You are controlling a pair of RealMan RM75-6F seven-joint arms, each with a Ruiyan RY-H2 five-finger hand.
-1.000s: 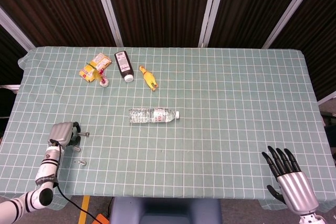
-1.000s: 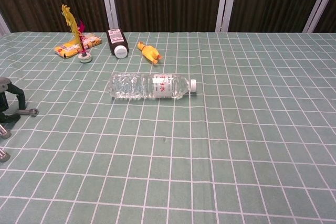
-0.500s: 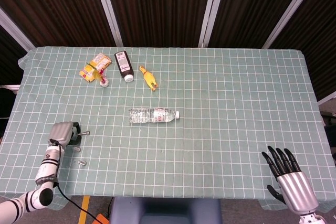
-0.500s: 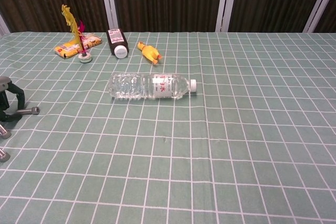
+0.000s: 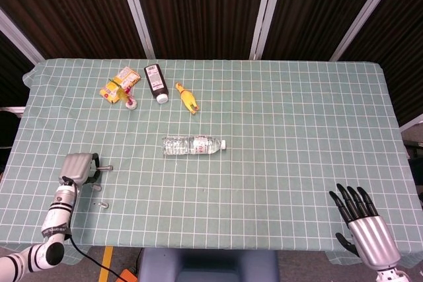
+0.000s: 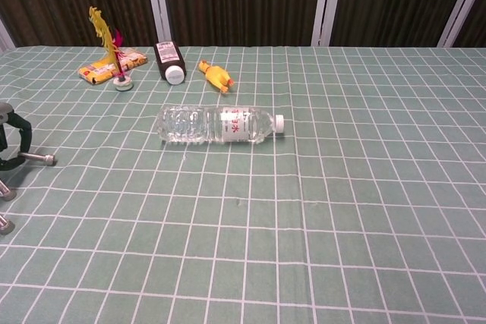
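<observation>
My left hand [image 5: 78, 168] hovers at the near left of the green checked table [image 5: 291, 123], silver back up, dark fingers bent toward the cloth and holding a small metal bolt-like piece. In the chest view only its fingers [image 6: 15, 142] show at the left edge. My right hand [image 5: 360, 219] sits at the near right corner, fingers spread, empty; the chest view does not show it. A clear water bottle [image 5: 193, 144] [image 6: 219, 125] lies on its side mid-table, cap to the right, well apart from both hands.
At the far left lie a dark bottle with a white cap [image 5: 156, 82] [image 6: 168, 61], a yellow rubber chicken [image 5: 187, 98] [image 6: 216, 76], a yellow snack packet [image 5: 120, 84] [image 6: 112, 64] and a feathered toy on a white base [image 5: 131, 102] [image 6: 119, 81].
My left hand has risen slightly. The right hand and all the objects I am not holding stay where they were.
</observation>
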